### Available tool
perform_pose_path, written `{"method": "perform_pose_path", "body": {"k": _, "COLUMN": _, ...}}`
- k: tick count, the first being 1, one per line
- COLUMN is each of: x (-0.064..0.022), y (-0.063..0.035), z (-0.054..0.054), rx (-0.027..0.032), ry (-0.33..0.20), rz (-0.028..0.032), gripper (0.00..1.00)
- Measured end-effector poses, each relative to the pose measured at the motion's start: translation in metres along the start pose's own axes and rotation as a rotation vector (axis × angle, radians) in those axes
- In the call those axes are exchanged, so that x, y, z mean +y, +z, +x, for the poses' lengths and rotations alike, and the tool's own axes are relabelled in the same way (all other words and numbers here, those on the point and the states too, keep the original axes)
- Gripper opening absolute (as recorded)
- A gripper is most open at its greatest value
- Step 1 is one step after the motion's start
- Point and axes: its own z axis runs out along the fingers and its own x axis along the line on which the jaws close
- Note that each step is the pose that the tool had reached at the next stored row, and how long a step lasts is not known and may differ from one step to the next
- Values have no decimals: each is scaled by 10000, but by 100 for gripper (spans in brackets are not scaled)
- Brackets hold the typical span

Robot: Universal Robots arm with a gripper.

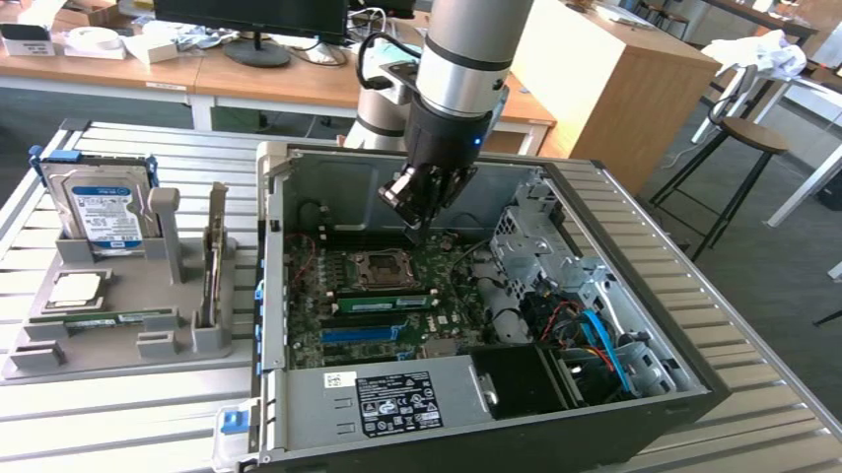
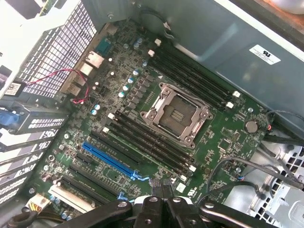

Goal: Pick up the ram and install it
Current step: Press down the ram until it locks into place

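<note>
My gripper (image 1: 418, 229) hangs inside the open computer case (image 1: 684, 389), a little above the motherboard (image 1: 345, 340) and just behind the empty processor socket (image 1: 378, 266). In the wrist view its fingertips (image 2: 161, 186) are pressed together with nothing visible between them, over the board's edge near the black memory slots (image 2: 149, 142). A long green stick that looks like the ram (image 1: 121, 317) lies flat in the grey holder (image 1: 79, 357) at the exterior view's left, well away from the gripper. Another green strip (image 1: 382, 300) runs along the memory slots in front of the socket.
The holder also carries a blue-labelled hard drive (image 1: 103, 202), a square silver processor (image 1: 75, 288) and an upright thin board (image 1: 215, 258). Cables (image 1: 586, 330) and a drive cage (image 1: 533, 241) crowd the case at the exterior view's right. A stool (image 1: 750, 138) stands beyond the table.
</note>
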Motion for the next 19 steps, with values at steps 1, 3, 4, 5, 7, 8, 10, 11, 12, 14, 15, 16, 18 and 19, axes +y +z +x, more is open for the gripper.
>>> {"method": "perform_pose_path", "body": {"k": 1, "x": 0, "y": 0, "z": 0, "rx": 0, "ry": 0, "rz": 0, "gripper": 10}}
{"method": "perform_pose_path", "body": {"k": 3, "x": 0, "y": 0, "z": 0, "rx": 0, "ry": 0, "rz": 0, "gripper": 10}}
{"method": "perform_pose_path", "body": {"k": 4, "x": 0, "y": 0, "z": 0, "rx": 0, "ry": 1, "rz": 0, "gripper": 10}}
{"method": "perform_pose_path", "body": {"k": 5, "x": 0, "y": 0, "z": 0, "rx": 1, "ry": 6, "rz": 0, "gripper": 10}}
{"method": "perform_pose_path", "body": {"k": 7, "x": 0, "y": 0, "z": 1, "rx": 5, "ry": 42, "rz": -1, "gripper": 10}}
{"method": "perform_pose_path", "body": {"k": 8, "x": 0, "y": 0, "z": 1, "rx": 6, "ry": 81, "rz": -1, "gripper": 10}}
{"method": "perform_pose_path", "body": {"k": 10, "x": 0, "y": 0, "z": 1, "rx": 19, "ry": 228, "rz": -5, "gripper": 10}}
{"method": "perform_pose_path", "body": {"k": 11, "x": 0, "y": 0, "z": 0, "rx": 29, "ry": 331, "rz": -8, "gripper": 10}}
{"method": "perform_pose_path", "body": {"k": 12, "x": 0, "y": 0, "z": 0, "rx": 39, "ry": 444, "rz": -11, "gripper": 10}}
{"method": "perform_pose_path", "body": {"k": 14, "x": 0, "y": 0, "z": 1, "rx": 54, "ry": 662, "rz": -13, "gripper": 10}}
{"method": "perform_pose_path", "body": {"k": 15, "x": 0, "y": 0, "z": 0, "rx": 64, "ry": 775, "rz": -16, "gripper": 10}}
{"method": "perform_pose_path", "body": {"k": 16, "x": 0, "y": 1, "z": 0, "rx": 79, "ry": 892, "rz": -22, "gripper": 10}}
{"method": "perform_pose_path", "body": {"k": 18, "x": 0, "y": 1, "z": 0, "rx": 111, "ry": 1129, "rz": -33, "gripper": 10}}
{"method": "perform_pose_path", "body": {"k": 19, "x": 0, "y": 0, "z": 1, "rx": 123, "ry": 1254, "rz": -36, "gripper": 10}}
